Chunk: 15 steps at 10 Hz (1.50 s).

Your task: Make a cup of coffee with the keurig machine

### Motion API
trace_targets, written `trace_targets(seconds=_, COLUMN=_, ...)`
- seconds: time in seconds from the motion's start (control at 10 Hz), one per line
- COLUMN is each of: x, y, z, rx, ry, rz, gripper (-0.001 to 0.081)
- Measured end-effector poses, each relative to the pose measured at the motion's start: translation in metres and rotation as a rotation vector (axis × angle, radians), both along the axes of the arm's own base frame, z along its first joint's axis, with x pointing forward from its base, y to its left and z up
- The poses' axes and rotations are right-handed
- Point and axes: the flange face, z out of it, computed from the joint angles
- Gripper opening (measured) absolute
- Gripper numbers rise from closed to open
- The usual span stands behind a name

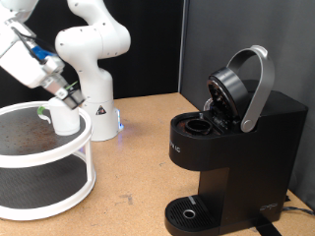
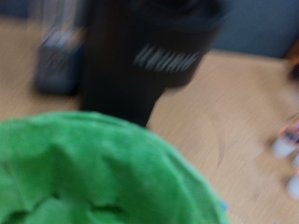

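The cup (image 1: 65, 119), small and white with a pale green handle, stands on the top tier of a white round rack (image 1: 59, 182) at the exterior view's left. My gripper (image 1: 69, 99) only overlaps the cup's upper rim in the exterior view, coming in from the upper left; its fingers are hard to make out against the cup. The keurig machine (image 1: 236, 147) stands at the exterior view's right, black, with its grey arched lid handle raised and the pod chamber open. In the wrist view a blurred green mass (image 2: 93, 173) fills the near part and the machine (image 2: 140, 47) shows dark behind it.
The robot's white base (image 1: 94, 98) stands behind the rack on the tan table (image 1: 138, 167). The machine's round drip tray (image 1: 189, 210) is bare. A cable (image 1: 295, 208) runs off at the machine's right. Blurred small white objects (image 2: 285, 145) show in the wrist view.
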Motion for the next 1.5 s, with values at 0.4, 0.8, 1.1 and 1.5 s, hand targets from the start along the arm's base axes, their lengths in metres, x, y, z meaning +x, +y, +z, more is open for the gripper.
trace_targets(seconds=0.4, x=0.035, y=0.039, z=0.03, rx=0.112, ry=0.068, rz=-0.051, gripper=0.0476)
trace_targets(seconds=0.8, x=0.052, y=0.056, z=0.035, rx=0.082, ry=0.07, rz=-0.094, gripper=0.0476)
trace_targets(seconds=1.1, x=0.064, y=0.09, z=0.052, rx=0.194, ry=0.114, rz=-0.054, gripper=0.0476)
trace_targets(seconds=1.5, x=0.082, y=0.137, z=0.076, rx=0.157, ry=0.078, rz=-0.041, gripper=0.0461)
